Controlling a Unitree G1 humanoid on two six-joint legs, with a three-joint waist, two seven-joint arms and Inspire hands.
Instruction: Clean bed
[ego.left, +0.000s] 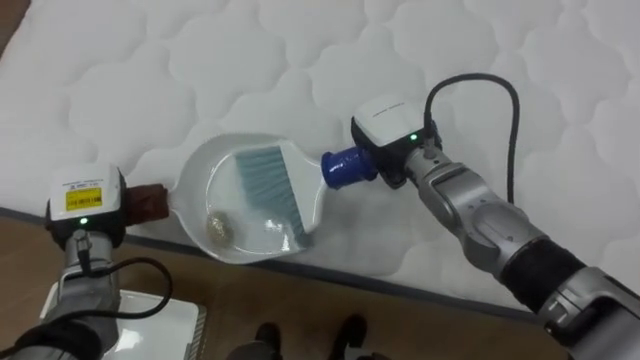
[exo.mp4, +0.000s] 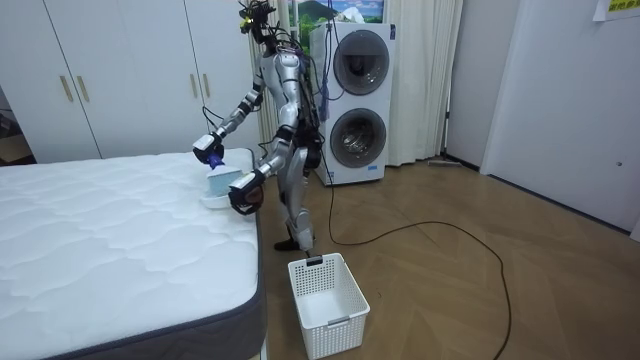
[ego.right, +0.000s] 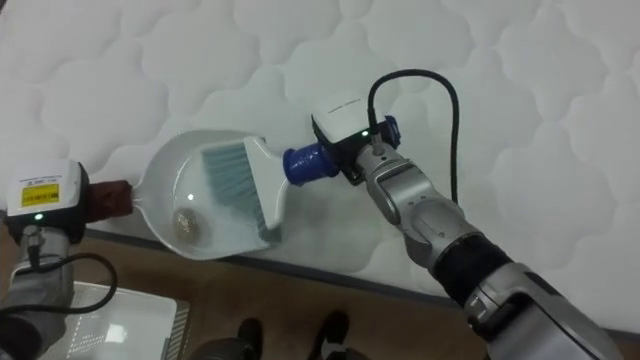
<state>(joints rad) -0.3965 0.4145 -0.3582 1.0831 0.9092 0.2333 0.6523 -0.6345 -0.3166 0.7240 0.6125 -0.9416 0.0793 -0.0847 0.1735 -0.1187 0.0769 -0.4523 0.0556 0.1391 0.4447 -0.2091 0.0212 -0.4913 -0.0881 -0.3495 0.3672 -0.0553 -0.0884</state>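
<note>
At the far left of the eye views, just off the bed's (ego.left: 250, 60) near edge, our left hand (ego.left: 85, 200) meets the dark brown handle (ego.left: 150, 203) of a white dustpan (ego.left: 205, 165); the handle runs in under the hand, and we cannot tell how the hand is set around it. To its right, the dustpan lies on the quilted white mattress at the very edge, its lower rim jutting out past the side of the bed. Low in the pan sits a small crumpled ball (ego.left: 220, 229). Right of that, a brush (ego.left: 285, 185) lies slanted in the pan, its teal bristles spread on the pan's floor and its blue handle (ego.left: 345, 167) pointing up and to the right, out over the rim. Our right hand (ego.left: 395, 135) is wrapped round that blue handle above the mattress. In the room view, the bed takes up the room view's left, with pale wardrobe doors (exo.mp4: 110, 70) behind it. We stand upright at its corner on the wooden floor (exo.mp4: 450, 280), both arms reaching over the mattress. Near our feet, a white basket (exo.mp4: 325, 290) stands on the floor. Further right, two stacked washing machines (exo.mp4: 357, 105) stand against the back wall.
</note>
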